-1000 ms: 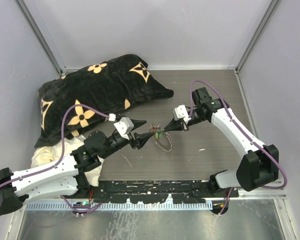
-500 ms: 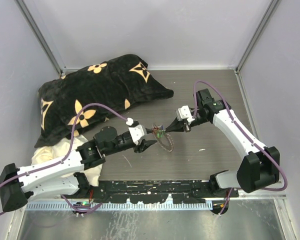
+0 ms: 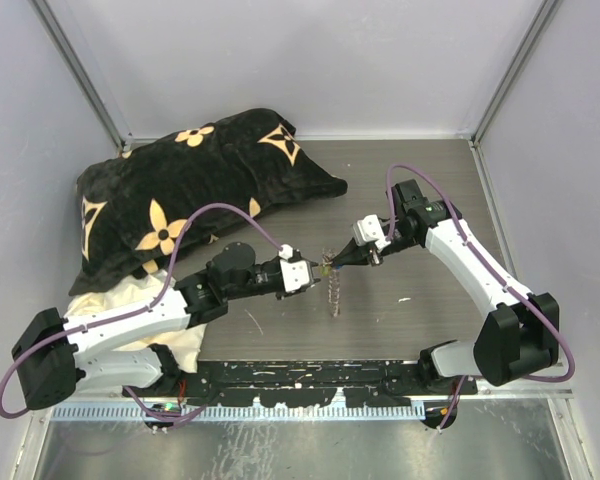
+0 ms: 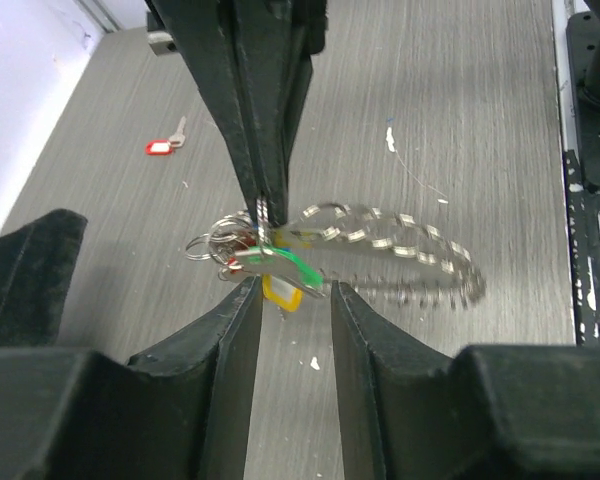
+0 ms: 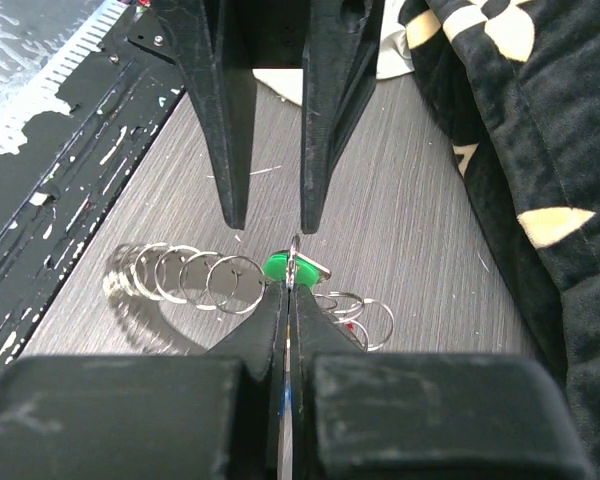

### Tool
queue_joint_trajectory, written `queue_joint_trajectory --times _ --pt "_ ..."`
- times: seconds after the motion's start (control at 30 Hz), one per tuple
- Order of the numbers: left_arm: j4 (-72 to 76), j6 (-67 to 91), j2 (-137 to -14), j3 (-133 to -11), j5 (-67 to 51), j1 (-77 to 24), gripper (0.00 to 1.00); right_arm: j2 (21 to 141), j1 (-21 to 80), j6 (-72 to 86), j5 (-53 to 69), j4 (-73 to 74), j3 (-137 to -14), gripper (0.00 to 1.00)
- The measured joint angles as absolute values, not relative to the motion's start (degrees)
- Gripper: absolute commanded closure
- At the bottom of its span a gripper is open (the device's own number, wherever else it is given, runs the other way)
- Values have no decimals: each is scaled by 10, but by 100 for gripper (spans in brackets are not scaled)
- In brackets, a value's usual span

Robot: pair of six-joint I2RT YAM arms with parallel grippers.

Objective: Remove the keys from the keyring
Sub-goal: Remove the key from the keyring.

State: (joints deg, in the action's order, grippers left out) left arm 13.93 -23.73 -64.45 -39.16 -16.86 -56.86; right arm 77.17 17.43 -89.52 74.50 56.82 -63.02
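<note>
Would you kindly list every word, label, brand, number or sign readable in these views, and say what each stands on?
None can be read.
The black cushion bears only tan flower and star motifs, no letters.
The coloured heads of the keys are too small to show any writing.

Bright, even, diffuse light. Soft shadow under keyring (image 4: 410,232) on worktop (image 4: 460,100). Keyring's far loops motion-blurred in left wrist view; top view sharp.
</note>
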Motion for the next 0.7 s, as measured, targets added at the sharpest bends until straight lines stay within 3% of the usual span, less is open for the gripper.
queue_joint_trajectory --times 0.4,0.7 --pt "177 -224 -670 -411 -179 -562 74 772 174 -905 745 576 -630 99" --pt "180 -213 -680 -415 -178 -561 87 772 175 -910 745 579 -630 99"
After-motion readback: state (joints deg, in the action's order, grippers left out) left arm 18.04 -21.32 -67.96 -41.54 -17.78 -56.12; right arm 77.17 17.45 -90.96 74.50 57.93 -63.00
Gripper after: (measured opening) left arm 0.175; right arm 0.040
